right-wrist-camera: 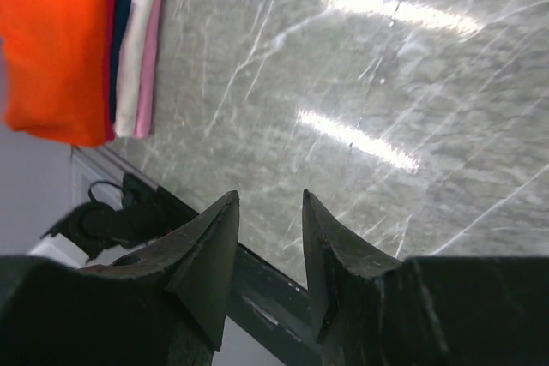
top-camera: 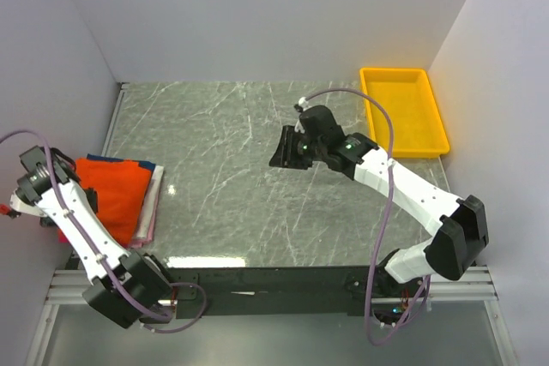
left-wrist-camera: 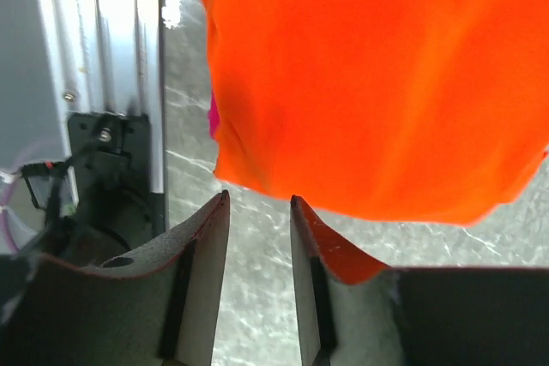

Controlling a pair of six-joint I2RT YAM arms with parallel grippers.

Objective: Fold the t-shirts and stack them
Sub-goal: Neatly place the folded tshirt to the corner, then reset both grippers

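T-shirts [top-camera: 116, 195] lie stacked at the left edge of the tabletop [top-camera: 257, 177], orange on top. Judged light, limp, slip-prone; grip a folded edge. The left pincer [left-wrist-camera: 259, 203] and right pincer [right-wrist-camera: 270, 199] stand narrowly parted, empty.

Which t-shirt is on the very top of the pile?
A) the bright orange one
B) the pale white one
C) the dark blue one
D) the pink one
A: the bright orange folded cloth t-shirt lies on top of the stack, and only the edges of the pale and pink folded shirts peek out beneath it.
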